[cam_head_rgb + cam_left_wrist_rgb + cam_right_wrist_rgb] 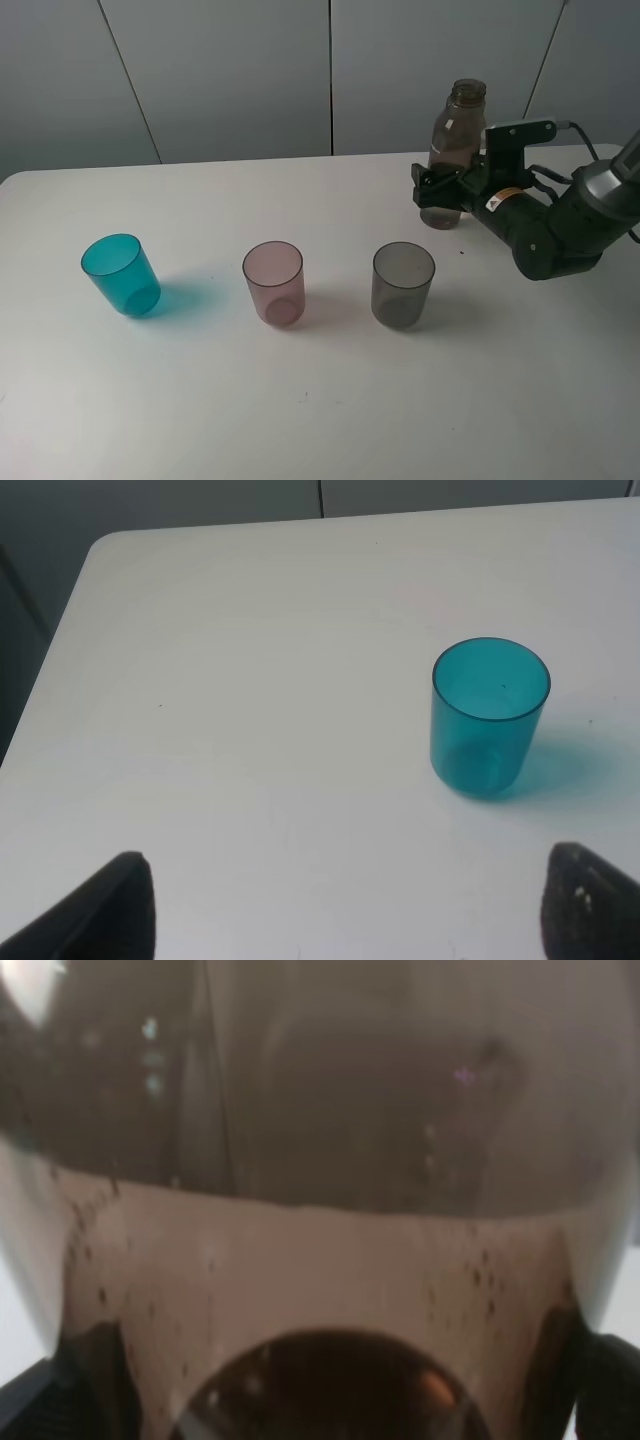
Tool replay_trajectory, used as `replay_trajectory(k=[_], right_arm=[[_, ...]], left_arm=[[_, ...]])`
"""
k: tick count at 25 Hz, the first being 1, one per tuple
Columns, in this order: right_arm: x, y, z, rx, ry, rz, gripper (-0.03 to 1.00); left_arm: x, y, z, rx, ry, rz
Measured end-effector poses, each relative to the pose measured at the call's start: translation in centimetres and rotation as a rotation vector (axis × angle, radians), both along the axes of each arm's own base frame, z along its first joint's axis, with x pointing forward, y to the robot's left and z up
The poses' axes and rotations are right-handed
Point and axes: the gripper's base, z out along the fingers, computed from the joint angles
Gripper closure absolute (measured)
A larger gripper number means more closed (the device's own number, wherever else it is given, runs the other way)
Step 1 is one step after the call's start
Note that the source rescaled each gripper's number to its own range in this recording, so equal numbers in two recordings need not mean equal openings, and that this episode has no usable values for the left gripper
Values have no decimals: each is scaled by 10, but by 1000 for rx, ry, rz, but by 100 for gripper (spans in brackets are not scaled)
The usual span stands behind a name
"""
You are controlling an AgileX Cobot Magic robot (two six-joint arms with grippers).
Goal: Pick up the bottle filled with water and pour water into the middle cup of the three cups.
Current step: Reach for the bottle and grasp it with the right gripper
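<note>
Blocking bottle (458,130) midsection: right fingers (430,188).

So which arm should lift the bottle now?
Right: the right gripper straddles the bottle; the left gripper hangs open by the teal cup, far from it.

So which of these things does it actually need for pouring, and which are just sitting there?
Needed:
- bottle
- pink middle cup
- right claw, around the bottle

Just sitting there:
- teal cup
- grey cup
- left claw, open
</note>
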Motion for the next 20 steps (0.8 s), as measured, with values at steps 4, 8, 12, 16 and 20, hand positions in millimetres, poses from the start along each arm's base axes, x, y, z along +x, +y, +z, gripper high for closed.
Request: replay_trajectory(k=[4,8,12,16,20], right_arm=[[6,1,5,9,-38,0,-3],[13,4,9,10,-55,10,-3],[15,5,10,9,-56,16,-3],[14,5,7,5,-42,18,-3],[13,5,-3,18,-18,22,-3]], left_arm=[[0,0,0,0,0,0],[0,0,0,0,0,0],[0,0,0,0,0,0],[0,0,0,0,0,0],[0,0,0,0,0,0]])
